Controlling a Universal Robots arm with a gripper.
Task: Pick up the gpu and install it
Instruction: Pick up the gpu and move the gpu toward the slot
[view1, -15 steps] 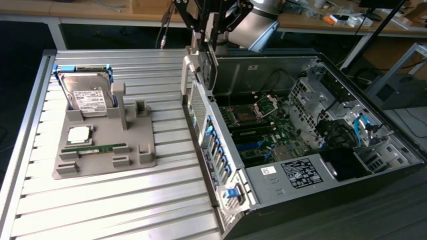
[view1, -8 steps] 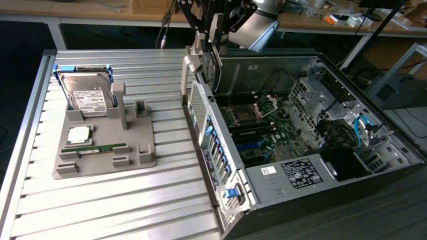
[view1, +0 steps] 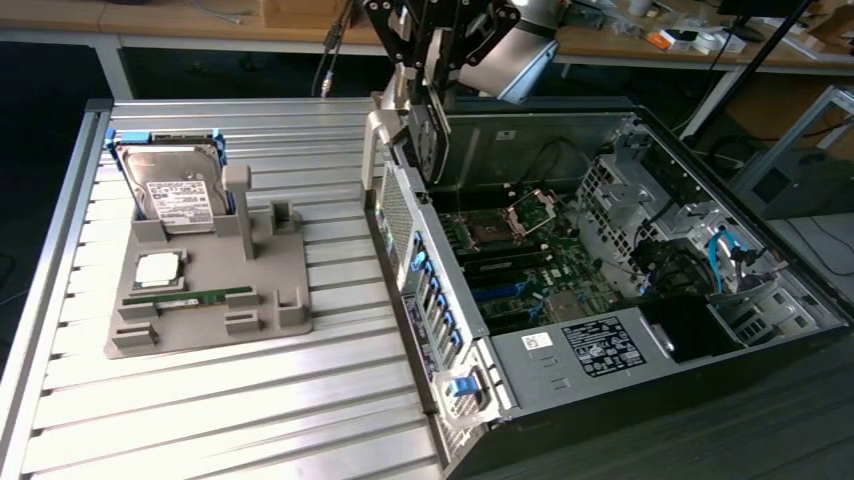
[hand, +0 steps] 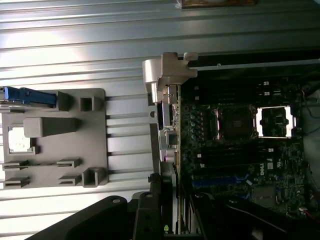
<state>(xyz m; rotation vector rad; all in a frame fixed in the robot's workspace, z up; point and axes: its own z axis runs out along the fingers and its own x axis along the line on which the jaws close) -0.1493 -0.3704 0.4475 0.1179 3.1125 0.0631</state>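
Dark gpu upright in pincer, long axis vertical, above case

Arm up, wrist angled dwn, jaws (part-closed) clamping gpu

Bright overhead light, strong glare, deep shadows

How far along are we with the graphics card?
Pickup looks done: the graphics card is off the gray tray, clamped in the gripper. It hangs edge-on above the side wall of the open computer case. Left: it is not yet seated on the motherboard.
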